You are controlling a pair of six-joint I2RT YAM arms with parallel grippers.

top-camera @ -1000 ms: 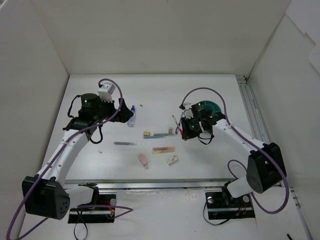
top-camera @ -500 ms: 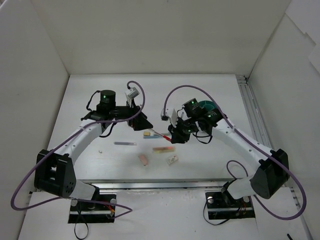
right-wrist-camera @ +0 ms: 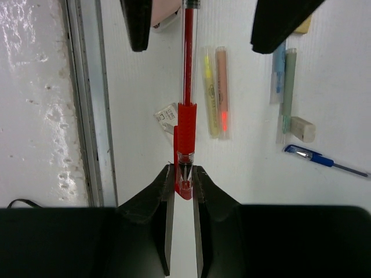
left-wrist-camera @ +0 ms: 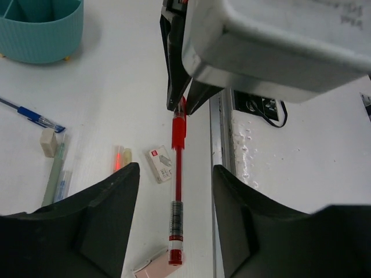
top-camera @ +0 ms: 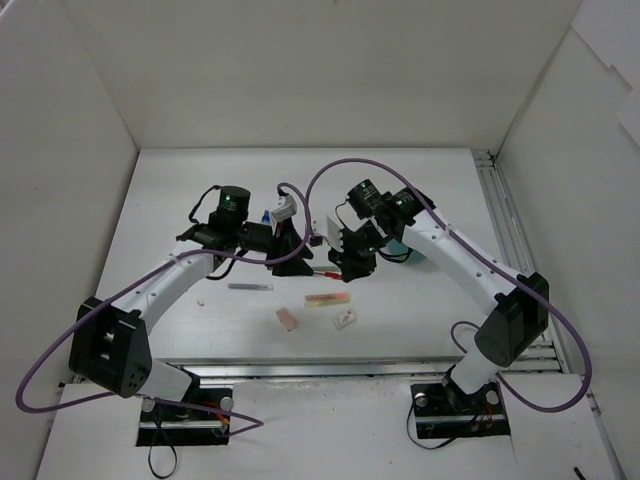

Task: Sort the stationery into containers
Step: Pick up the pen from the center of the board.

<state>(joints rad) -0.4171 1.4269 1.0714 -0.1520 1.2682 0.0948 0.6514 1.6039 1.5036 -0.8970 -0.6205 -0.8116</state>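
Right wrist view: right end effector [right-wrist-camera: 183, 174] clamped on the red-sleeved end of the red pen [right-wrist-camera: 186, 75]. The pen runs dead straight away from it, long axis in line with the fingers.

- The pen is carried off the tabletop [right-wrist-camera: 133, 87], mid-workspace, between the two arms.
- Its free end sits between the fingers of the left end effector [left-wrist-camera: 175, 197]. Those fingers stand apart, one on each side of the barrel, with a visible gap both sides and no contact seen.
- The two end effectors face each other along the pen's axis. The right has it; the left is placed to take it.

Pen: clear barrel, red ink core, red sleeve and clip at the held end, printed label near the red plug at the free end. It is thin and rigid.

Below on the tabletop lie the yellow-pink stick [right-wrist-camera: 215, 92], white eraser [left-wrist-camera: 159, 164] and blue pen [right-wrist-camera: 324, 162], all loose.

The teal bowl [left-wrist-camera: 40, 40] is well apart from the pen, up-left in the left wrist view.

Judgement: this looks like a handover. The left fingers must close square across the barrel before the right lets go.
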